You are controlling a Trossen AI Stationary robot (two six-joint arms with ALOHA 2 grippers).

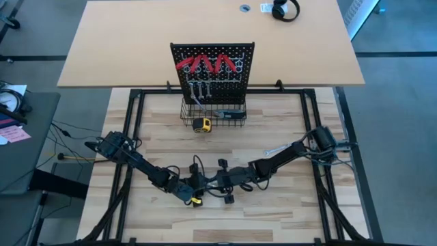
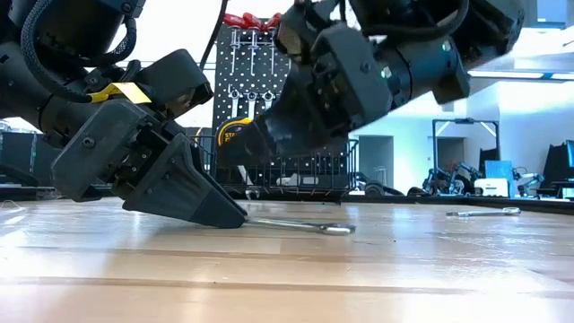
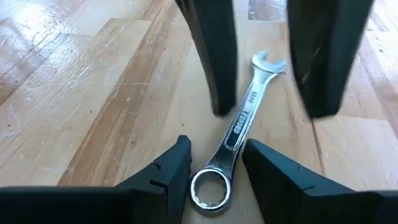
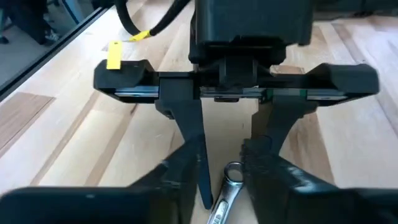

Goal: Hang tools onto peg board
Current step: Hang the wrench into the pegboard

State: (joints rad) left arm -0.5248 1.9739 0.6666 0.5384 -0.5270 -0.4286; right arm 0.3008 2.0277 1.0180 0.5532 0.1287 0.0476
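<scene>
At the near middle of my wooden surface point(image 1: 287, 205), a silver wrench point(image 3: 239, 127) lies flat between both tools. The left tool point(image 3: 214, 171) stands apart astride its ring end, touching the boards. The right tool point(image 4: 224, 165), fingers also apart, faces it; the peg board point(image 1: 212, 68) stands well behind.

1. The right gripper point(image 4: 222, 186) has its 2 fingers apart, a silver wrench point(image 4: 225, 186) below them.
2. The left gripper point(image 4: 233, 134) faces it, just beyond, touching the wooden surface point(image 4: 93, 137).
</scene>
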